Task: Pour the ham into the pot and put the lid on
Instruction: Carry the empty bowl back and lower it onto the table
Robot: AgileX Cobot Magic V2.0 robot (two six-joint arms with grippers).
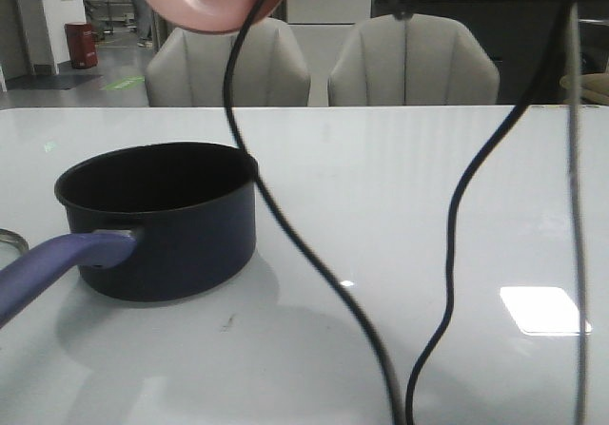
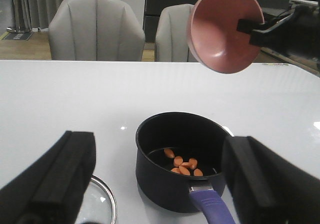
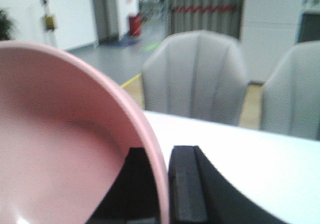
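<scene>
Ham (image 2: 183, 165) shows in the pot (image 2: 170, 184) only from the left wrist; right gripper (image 3: 162, 194) pinches the bowl (image 3: 65, 149).

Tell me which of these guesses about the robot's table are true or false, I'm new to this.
1. The ham lies inside the pot. True.
2. The pink bowl stands on the table. False: the right gripper holds it tipped in the air by its rim.
3. The lid covers the pot. False: it lies beside the pot.
4. The left gripper is open and empty. True.
</scene>
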